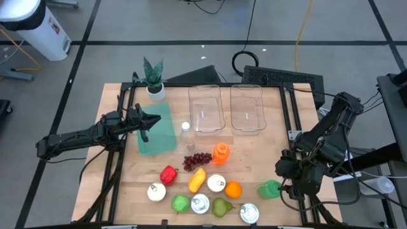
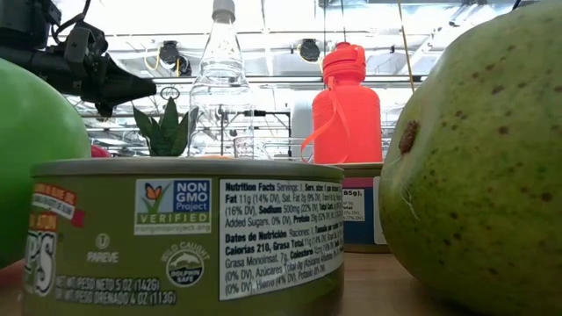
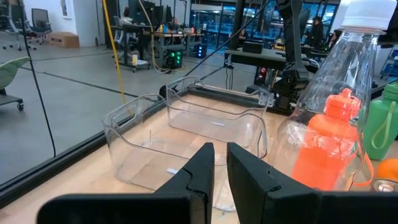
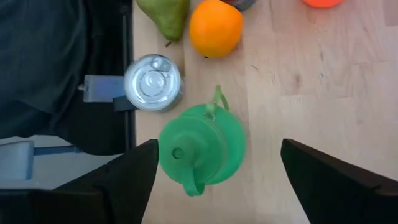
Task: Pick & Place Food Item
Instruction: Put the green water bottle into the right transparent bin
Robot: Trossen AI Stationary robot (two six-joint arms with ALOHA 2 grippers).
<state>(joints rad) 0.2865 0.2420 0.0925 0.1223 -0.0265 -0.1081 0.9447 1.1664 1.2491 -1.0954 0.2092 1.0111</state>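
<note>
A green bottle (image 4: 202,149) with a loop on its cap stands on the wooden table near its right edge (image 1: 269,189). My right gripper (image 4: 219,155) hangs above it, open, one finger on either side and apart from it (image 1: 287,183). Beside the bottle lie an orange (image 4: 215,27), a can (image 4: 153,83) and a pear (image 4: 163,15). My left gripper (image 3: 221,167) is shut on nothing, level above the green mat (image 1: 157,132) at the table's left. In the low view a can (image 2: 184,228) and the pear (image 2: 474,149) fill the front.
Two clear bins (image 1: 205,108) (image 1: 248,107) stand at the far side, a potted plant (image 1: 153,79) at the far left. Mid-table stand an orange bottle (image 1: 220,152) and a clear bottle (image 1: 187,137), with grapes (image 1: 197,160), a red pepper (image 1: 168,173), a green apple (image 1: 181,203) and more cans.
</note>
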